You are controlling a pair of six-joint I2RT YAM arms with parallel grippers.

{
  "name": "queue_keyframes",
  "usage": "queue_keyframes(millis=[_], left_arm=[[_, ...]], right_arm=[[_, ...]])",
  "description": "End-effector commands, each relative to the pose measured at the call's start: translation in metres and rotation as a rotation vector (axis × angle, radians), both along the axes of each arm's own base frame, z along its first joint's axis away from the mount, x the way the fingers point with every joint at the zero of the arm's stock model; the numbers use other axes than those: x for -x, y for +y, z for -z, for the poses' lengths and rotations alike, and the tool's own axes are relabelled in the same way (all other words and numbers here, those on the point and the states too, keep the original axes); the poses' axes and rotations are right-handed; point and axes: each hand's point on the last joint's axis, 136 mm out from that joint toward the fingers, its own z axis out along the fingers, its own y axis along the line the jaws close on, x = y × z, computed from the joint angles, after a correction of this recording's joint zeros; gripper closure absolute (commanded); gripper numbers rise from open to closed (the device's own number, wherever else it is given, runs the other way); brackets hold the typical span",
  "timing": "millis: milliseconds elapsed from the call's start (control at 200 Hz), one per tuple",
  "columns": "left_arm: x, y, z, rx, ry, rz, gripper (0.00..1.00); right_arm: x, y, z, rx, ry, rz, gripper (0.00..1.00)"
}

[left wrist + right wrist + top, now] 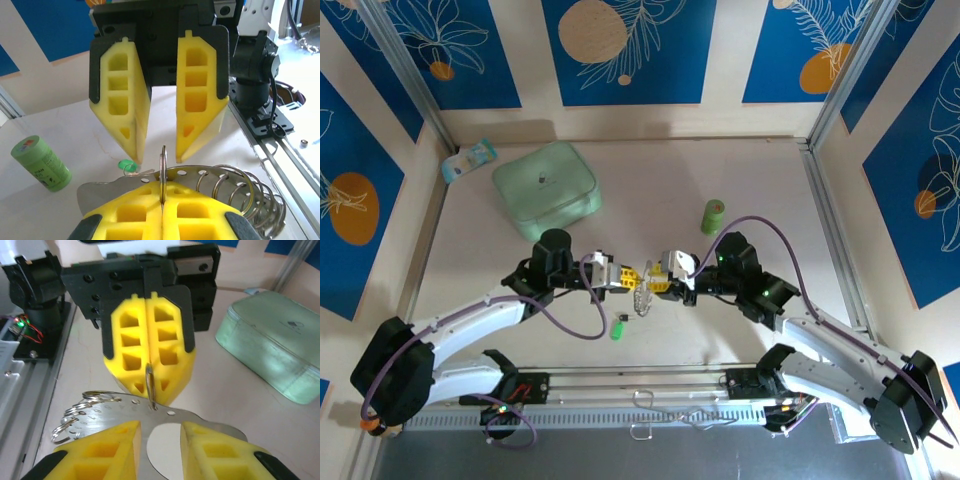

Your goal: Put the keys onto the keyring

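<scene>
1. The left gripper (625,278) has its yellow fingers pressed together on a thin ring of the keyring (642,298). It holds the keyring over the middle of the table (670,200), nearer the near edge.
2. The right gripper (658,280) faces it with its fingers spread either side of the keyring's perforated metal plate. I cannot tell whether they touch it.
3. One green key (617,328) lies on the table just nearward of the left gripper, apart from the keyring.
4. A green cylinder (712,216) stands toward the right edge, and a mint box (546,188) sits toward the far-left corner.
</scene>
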Motion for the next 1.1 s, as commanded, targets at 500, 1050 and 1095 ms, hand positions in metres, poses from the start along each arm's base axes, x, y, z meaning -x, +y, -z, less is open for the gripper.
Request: queue_keyframes(millis=[500, 1050, 1095], left_arm=[[0.01, -0.004, -0.016, 0.078, -0.014, 0.07, 1.0], [0.0, 0.014, -0.002, -0.105, -0.072, -0.064, 0.74], [-0.001, 0.012, -0.003, -0.101, -0.07, -0.061, 0.75]], right_arm=[[0.007, 0.02, -0.022, -0.095, 0.005, -0.097, 1.0], [-0.01, 0.012, 0.002, 0.269, -0.136, -0.025, 1.0], [-0.01, 0.015, 0.001, 0.281, -0.142, -0.031, 1.0]])
